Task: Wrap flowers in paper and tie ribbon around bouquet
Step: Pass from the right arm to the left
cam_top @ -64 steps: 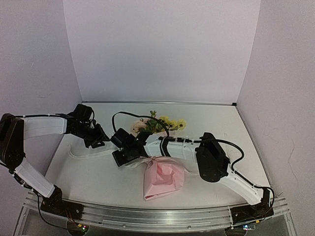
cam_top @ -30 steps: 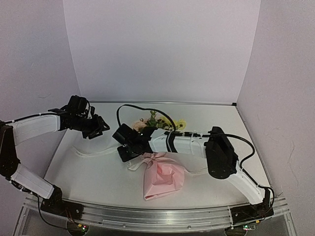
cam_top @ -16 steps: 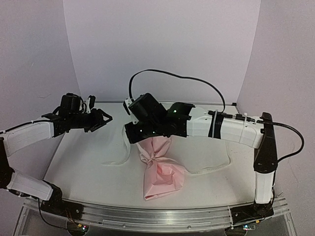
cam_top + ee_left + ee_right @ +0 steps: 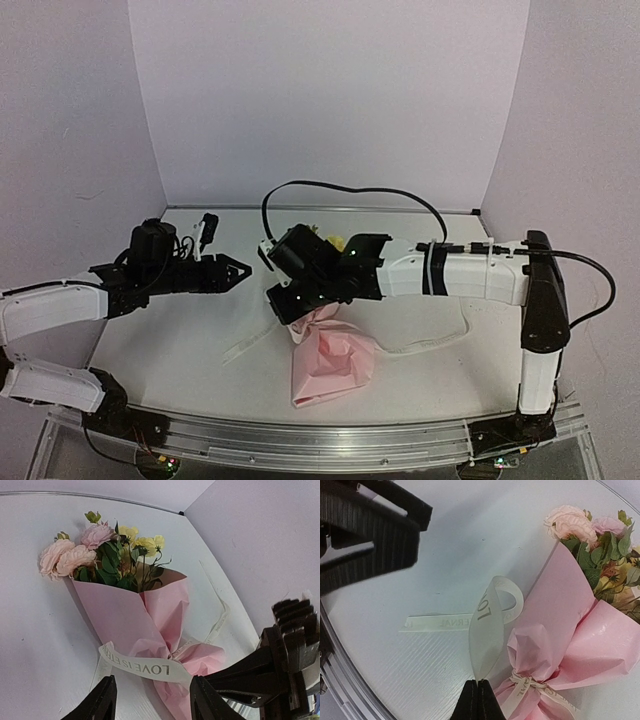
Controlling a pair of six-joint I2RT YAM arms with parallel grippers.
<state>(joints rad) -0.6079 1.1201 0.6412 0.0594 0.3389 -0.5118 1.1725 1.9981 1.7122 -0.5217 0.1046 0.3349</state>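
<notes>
The bouquet lies on the table, a cone of pink paper pinched at the middle. The flowers, pink and yellow blooms with green leaves, stick out at its far end. The cream ribbon is knotted round the pinch. My right gripper is shut on a raised loop of the ribbon, just left of the bouquet. Left of that, my left gripper hangs open and points at the lettered ribbon, holding nothing. In its own wrist view the left gripper has empty space between its fingers.
One ribbon tail lies flat on the white table to the bouquet's left. Another tail curves off to the right. Lilac walls close the back and both sides. A metal rail runs along the near edge.
My left gripper has swung right and lower toward the bouquet. The right gripper, still shut on the ribbon, has come down a little over the bouquet's pinch.
</notes>
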